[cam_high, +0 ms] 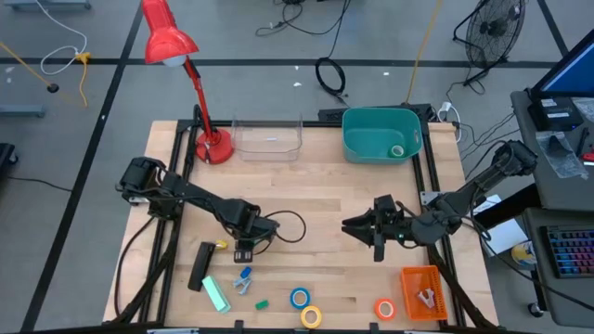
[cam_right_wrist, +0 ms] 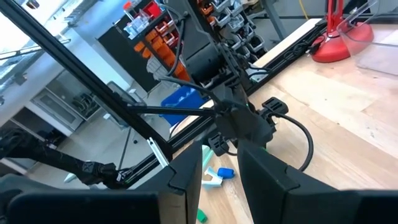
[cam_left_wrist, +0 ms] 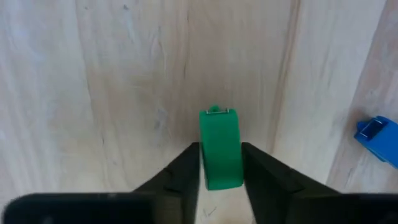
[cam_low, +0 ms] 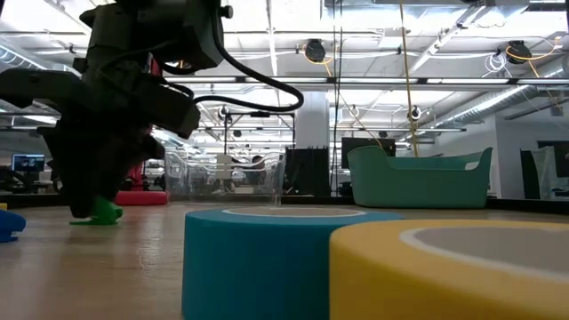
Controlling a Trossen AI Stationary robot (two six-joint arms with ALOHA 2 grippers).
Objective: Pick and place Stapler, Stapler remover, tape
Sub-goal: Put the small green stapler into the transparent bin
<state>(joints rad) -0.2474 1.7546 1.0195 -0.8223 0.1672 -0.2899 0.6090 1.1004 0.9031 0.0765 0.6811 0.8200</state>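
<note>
Left wrist view: left tool (cam_left_wrist: 220, 163) pressed on a small green thing (cam_left_wrist: 219, 134), one dark finger (cam_left_wrist: 186, 171) tight on each side. Down low on the wooden table (cam_left_wrist: 93, 93), with a shiny metal bit showing at the green thing's far end. Just beside, apart from it, a little blue thing (cam_left_wrist: 376, 135).

Seen from above: left tool (cam_high: 244, 254) near the middle of the table, toward the front. Close around it, a small yellow bit (cam_high: 220, 245), a black stapler (cam_high: 200, 266) and a pale green stapler (cam_high: 216, 295). Also near, another green bit (cam_high: 262, 303). Nothing lying between the tool and the green thing.

Farther along the front edge: blue tape (cam_high: 299, 297), yellow tape (cam_high: 311, 316) and orange tape (cam_high: 384, 308). Blue and yellow touching or almost so, orange well apart. Green tape (cam_high: 397, 150) inside the teal tub (cam_high: 357, 130) at the back. Next to the tub, a clear box (cam_high: 268, 137) and a red lamp (cam_high: 172, 42). At the front right corner, an orange basket (cam_high: 422, 278) with a white thing inside, too small to tell.

Right tool (cam_high: 353, 225) hanging over the middle right of the table, pointed at the left arm. Spread a little, holding nothing (cam_right_wrist: 221, 168).

Low view: blue tape (cam_low: 267, 258) and yellow tape (cam_low: 462, 276) big in front, hiding much of the table behind.
</note>
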